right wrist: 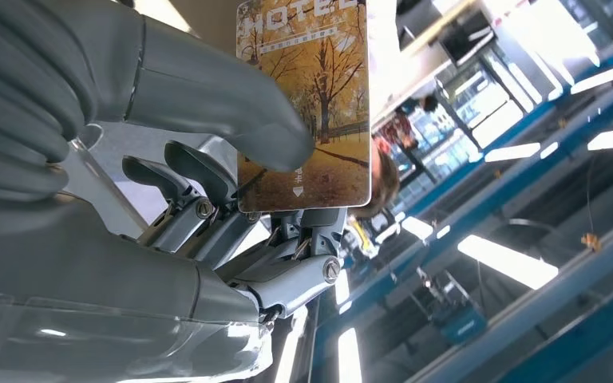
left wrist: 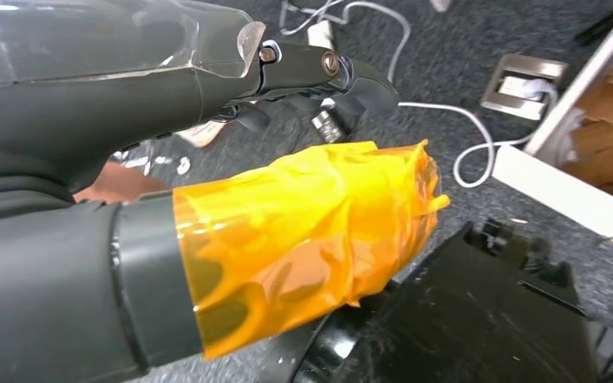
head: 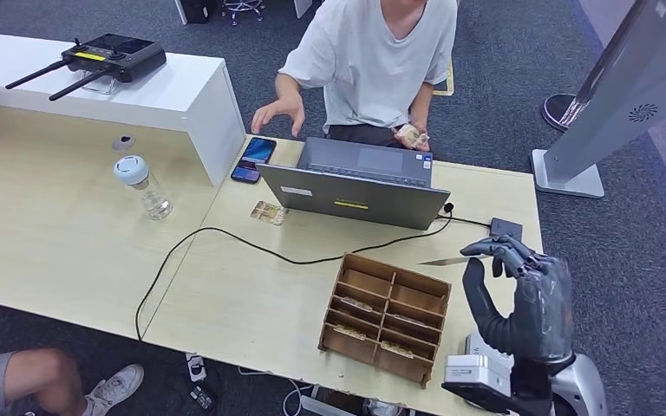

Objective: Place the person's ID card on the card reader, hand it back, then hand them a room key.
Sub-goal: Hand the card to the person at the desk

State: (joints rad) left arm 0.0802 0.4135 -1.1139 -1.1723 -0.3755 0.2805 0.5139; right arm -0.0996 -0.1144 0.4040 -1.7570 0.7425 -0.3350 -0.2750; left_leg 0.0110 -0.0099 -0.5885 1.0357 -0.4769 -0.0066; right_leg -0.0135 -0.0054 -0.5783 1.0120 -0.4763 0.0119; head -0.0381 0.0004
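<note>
My right hand [head: 525,303] is raised over the table's near right corner and pinches a room key card [head: 451,260], seen edge-on in the head view. In the right wrist view the card [right wrist: 307,104] shows an autumn-tree picture with the word HOTEL, held between the thumb and the fingers of that hand [right wrist: 207,215]. The small black card reader [head: 505,229] lies on the table just beyond the hand. A person [head: 373,61] sits across the table with one hand [head: 277,113] lifted and spread. My left hand [left wrist: 287,231], its thumb wrapped in orange tape, hangs over the floor holding nothing.
A wooden compartment box [head: 386,316] with cards stands left of my right hand. A grey laptop [head: 355,186], a phone [head: 254,156], a loose card [head: 269,212], a black cable [head: 225,238] and a bottle [head: 143,186] are on the table. Another person's knee and shoe [head: 52,381] are at lower left.
</note>
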